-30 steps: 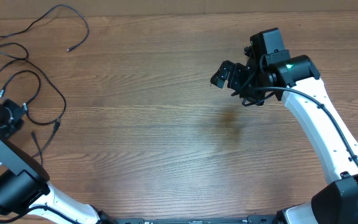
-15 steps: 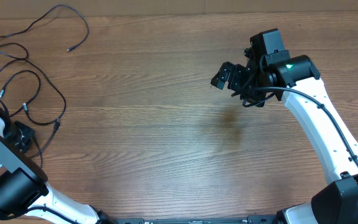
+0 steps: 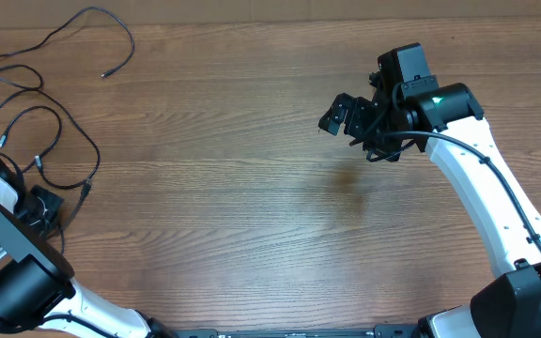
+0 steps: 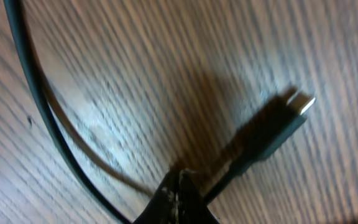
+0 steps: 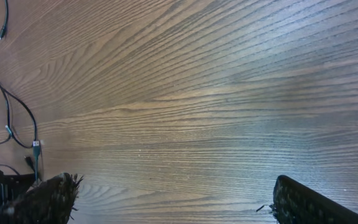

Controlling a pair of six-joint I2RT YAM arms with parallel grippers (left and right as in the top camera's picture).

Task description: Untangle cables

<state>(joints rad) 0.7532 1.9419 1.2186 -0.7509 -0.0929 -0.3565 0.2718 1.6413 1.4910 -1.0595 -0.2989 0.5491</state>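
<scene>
The cables [image 3: 59,131] are thin black cords in loose loops at the table's far left. One long cord [image 3: 111,23] runs to the back edge. My left gripper [image 3: 41,203] is low at the left edge. In the left wrist view its jaws [image 4: 182,186] are shut on a black cord just behind its plug [image 4: 272,134], which has a silver tip. A second cord [image 4: 36,106] curves past on the left. My right gripper [image 3: 341,113] is open and empty, held above the table's right half, far from the cords. Its fingers [image 5: 179,205] show bare wood between them.
The wooden table [image 3: 233,188] fills the view. The cords also show small at the left edge of the right wrist view [image 5: 8,115]. The right arm [image 3: 477,188] reaches in from the front right corner.
My left gripper has moved toward the front edge, over the loose cord end near the left edge, and is shut there. The right arm has not moved.
</scene>
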